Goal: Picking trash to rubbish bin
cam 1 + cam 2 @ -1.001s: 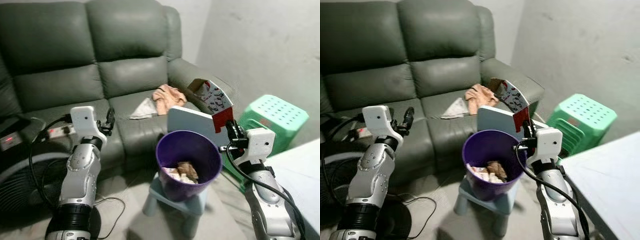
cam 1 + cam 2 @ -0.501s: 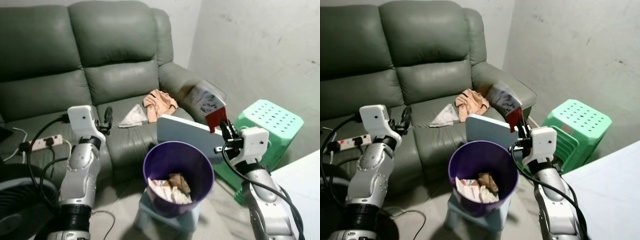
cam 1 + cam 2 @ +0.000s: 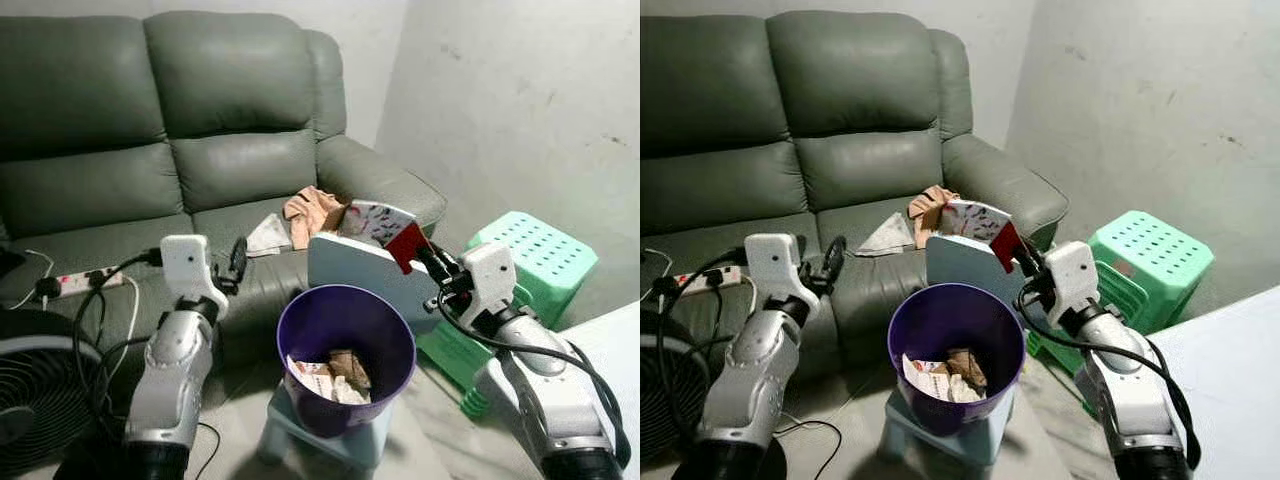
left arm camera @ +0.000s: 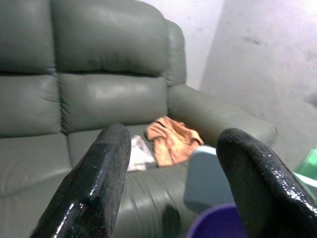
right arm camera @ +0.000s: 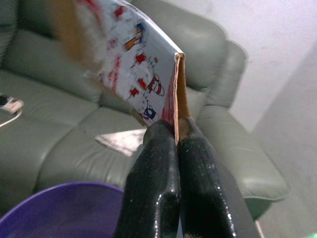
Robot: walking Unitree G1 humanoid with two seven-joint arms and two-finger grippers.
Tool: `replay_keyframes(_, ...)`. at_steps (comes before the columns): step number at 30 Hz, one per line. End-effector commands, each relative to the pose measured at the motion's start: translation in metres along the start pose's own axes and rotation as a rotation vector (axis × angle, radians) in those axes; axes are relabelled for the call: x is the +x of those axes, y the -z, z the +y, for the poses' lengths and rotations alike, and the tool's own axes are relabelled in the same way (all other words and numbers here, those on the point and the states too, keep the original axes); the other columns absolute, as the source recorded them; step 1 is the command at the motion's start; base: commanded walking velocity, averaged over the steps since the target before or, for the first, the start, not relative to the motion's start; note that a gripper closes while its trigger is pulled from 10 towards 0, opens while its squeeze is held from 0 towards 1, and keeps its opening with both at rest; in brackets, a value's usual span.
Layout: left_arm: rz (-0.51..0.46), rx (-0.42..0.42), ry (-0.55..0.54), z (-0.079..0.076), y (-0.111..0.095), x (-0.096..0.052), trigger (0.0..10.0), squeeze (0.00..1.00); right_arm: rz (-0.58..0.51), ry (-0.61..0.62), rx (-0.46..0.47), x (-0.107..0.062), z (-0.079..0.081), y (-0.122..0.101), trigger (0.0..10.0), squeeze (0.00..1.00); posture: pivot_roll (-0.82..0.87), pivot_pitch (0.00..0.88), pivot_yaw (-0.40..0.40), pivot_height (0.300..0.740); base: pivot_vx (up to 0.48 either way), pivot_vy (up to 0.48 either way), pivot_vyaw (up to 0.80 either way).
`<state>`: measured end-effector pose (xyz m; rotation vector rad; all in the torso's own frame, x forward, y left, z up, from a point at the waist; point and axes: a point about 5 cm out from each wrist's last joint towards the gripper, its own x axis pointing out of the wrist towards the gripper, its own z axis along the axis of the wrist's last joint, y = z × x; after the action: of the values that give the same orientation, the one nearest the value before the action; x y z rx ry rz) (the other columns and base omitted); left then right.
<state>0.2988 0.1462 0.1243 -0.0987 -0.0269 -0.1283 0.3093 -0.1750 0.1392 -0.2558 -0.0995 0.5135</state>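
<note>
You are facing a grey-green leather sofa (image 3: pixel 150 150) set against a pale plaster wall, with a green plastic stool (image 3: pixel 530 250) off to the right. From the left eye, a purple rubbish bin (image 3: pixel 345 355) stands on a small pale blue stool (image 3: pixel 320 440) just ahead of you, already holding crumpled paper scraps (image 3: pixel 325 375), and a blue-grey panel stands upright behind it. Your right gripper (image 3: pixel 425 262) has its black fingers pinched shut on the red edge of a printed cardboard carton (image 3: pixel 385 225), held above the bin's far rim rather than over the opening. Your left gripper (image 3: pixel 235 265) is raised near the sofa seat, carrying nothing. An orange cloth (image 3: pixel 312 210) and a white paper scrap (image 3: pixel 268 235) lie on the cushion; a fan (image 3: pixel 35 400) and a power strip (image 3: pixel 75 283) sit at the left.

The right eye gives you the same layout, with the carton (image 3: pixel 980 222) just behind the bin's (image 3: pixel 955 350) back edge.

The left wrist camera shows you both fingers (image 4: pixel 94 183) spread wide apart, empty, pointed at the orange cloth (image 4: pixel 173 141).

The right wrist camera shows the two fingers (image 5: pixel 153 183) pressed tight on the carton's (image 5: pixel 133 74) thin edge, with the purple rim (image 5: pixel 59 208) below.

I judge you are in the carry-to-bin step. Next, bring the carton forward and down until it hangs squarely over the opening, clear of the panel, then part the fingers.
</note>
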Motion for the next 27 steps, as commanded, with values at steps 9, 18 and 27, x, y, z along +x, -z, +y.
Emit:
replay_keyframes(9, 0.026, 0.004, 0.166, -0.039, 0.001, -0.024, 10.0, 0.00, 0.070, -0.139, -0.062, 0.017, -0.003, 0.009, 10.0, 0.00, 0.10, 0.046, -0.127, 0.740, 0.000, 0.000, 0.00)
replay_keyframes(18, 0.037, -0.023, 0.278, -0.064, -0.005, -0.043, 10.0, 0.00, 0.189, -0.235, -0.064, 0.028, 0.008, 0.037, 10.0, 0.00, 0.15, 0.090, -0.153, 0.740, 0.000, 0.000, 0.00)
replay_keyframes(27, 0.050, -0.048, 0.312, -0.074, -0.007, -0.055, 10.0, 0.00, 0.255, -0.266, -0.053, 0.033, 0.022, 0.053, 10.0, 0.00, 0.17, 0.104, -0.159, 0.740, 0.000, 0.000, 0.00)
